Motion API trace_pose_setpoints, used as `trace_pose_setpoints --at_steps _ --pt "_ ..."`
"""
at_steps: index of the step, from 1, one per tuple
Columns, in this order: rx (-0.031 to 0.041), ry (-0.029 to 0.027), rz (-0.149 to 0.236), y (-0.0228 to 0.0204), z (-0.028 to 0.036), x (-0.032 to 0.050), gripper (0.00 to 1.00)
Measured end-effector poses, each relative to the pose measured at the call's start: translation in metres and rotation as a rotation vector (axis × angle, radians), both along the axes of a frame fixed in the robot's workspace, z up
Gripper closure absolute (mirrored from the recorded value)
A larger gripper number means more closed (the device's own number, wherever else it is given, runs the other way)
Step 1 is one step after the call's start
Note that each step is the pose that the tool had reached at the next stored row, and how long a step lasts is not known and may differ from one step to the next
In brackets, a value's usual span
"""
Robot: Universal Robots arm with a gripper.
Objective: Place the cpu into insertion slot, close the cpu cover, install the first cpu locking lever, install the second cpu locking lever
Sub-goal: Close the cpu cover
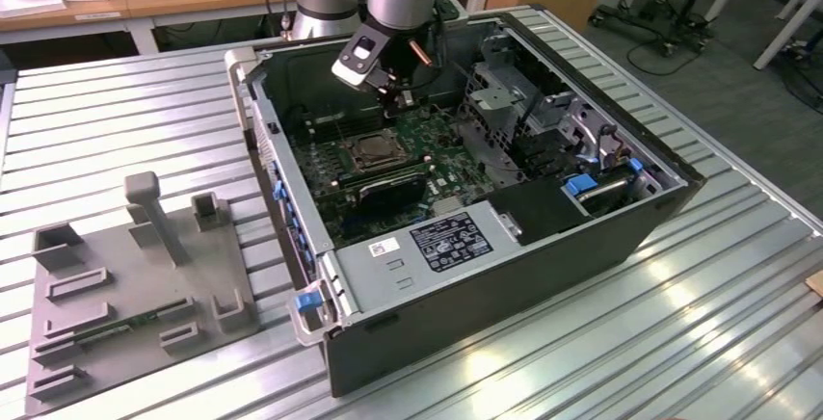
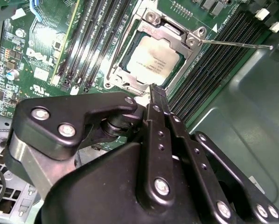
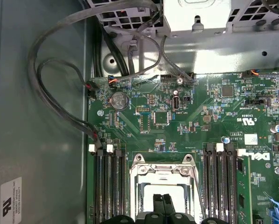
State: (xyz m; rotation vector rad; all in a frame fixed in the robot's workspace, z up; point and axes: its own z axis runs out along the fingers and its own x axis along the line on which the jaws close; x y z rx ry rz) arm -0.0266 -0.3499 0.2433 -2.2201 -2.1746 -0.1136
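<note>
The cpu (image 2: 152, 58), a pale silvery square, lies in the insertion slot (image 2: 115, 74) on the green motherboard. The cpu cover (image 2: 173, 33), a metal frame, lies down around it. One thin locking lever (image 2: 237, 45) sticks out sideways from the socket's corner, away from the frame. My gripper (image 2: 154, 89) hangs just above the socket's edge with its two black fingers pressed together and nothing between them. In the first wrist view the fingertips (image 3: 158, 201) overlap the cpu (image 3: 151, 192) inside the cover (image 3: 163, 170). In the exterior view my gripper (image 1: 399, 97) hovers over the board behind the socket (image 1: 373, 152).
The open computer case (image 1: 515, 275) lies on a ribbed metal table (image 1: 116, 121). Black memory slots (image 2: 95, 42) flank the socket on both sides. Cables (image 3: 51, 98) loop along the case wall. A grey fixture plate (image 1: 129, 285) stands at the exterior view's left.
</note>
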Motion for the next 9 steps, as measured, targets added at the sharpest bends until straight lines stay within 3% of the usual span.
trace_pose_setpoints --at_steps 6,9 --pt "0.0001 0.0 0.0 -0.0001 0.0 -0.0002 0.89" --pt "0.0001 0.0 0.0 -0.0002 -0.0003 -0.0046 0.89"
